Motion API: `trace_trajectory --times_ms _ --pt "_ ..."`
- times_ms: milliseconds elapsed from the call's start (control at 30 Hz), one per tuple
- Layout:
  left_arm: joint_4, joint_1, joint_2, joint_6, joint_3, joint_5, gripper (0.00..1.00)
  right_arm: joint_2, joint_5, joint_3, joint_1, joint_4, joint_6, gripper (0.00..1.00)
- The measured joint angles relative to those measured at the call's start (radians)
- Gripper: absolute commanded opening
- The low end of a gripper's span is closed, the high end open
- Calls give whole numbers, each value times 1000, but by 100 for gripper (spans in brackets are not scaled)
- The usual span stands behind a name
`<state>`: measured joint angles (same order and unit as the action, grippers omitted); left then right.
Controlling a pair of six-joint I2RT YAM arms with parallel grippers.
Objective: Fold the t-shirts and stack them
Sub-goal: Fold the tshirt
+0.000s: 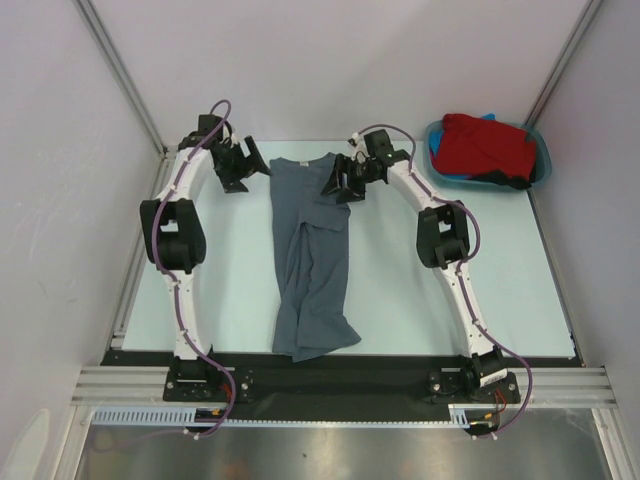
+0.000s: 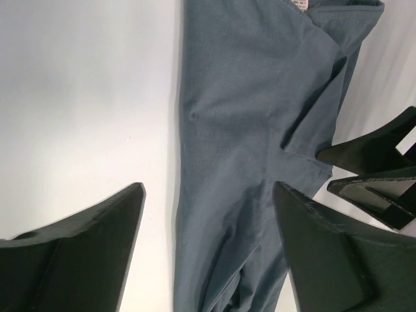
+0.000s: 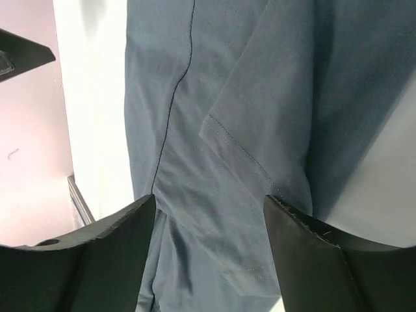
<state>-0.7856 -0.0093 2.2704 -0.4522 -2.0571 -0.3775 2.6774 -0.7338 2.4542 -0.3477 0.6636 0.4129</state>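
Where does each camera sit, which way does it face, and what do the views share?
Top external: above, behind the bases, looking down at table; both arms, grey shirt, red shirt in tub.
Left wrist: on left arm, looking down at grey shirt; open left gripper, right gripper at right edge.
Right wrist: on right arm, looking down at shirt sleeve; open right gripper.
Shared: all show the grey shirt.

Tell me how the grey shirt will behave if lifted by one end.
Probably floppy: the grey shirt lies flat with soft creases, so it would likely sag and unfold when lifted. Pushed, it would probably bunch up rather than slide whole across the table. The cloth looks thin, so likely light.
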Motion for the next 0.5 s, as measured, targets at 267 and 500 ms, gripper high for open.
trace_trajectory --times_ms 267,500 --pt "14 2 0 -14 3 -23 100 -18 31 -23 7 2 -8 74" --pt "23 2 0 -14 3 -28 100 -56 80 -27 21 -2 -33 74"
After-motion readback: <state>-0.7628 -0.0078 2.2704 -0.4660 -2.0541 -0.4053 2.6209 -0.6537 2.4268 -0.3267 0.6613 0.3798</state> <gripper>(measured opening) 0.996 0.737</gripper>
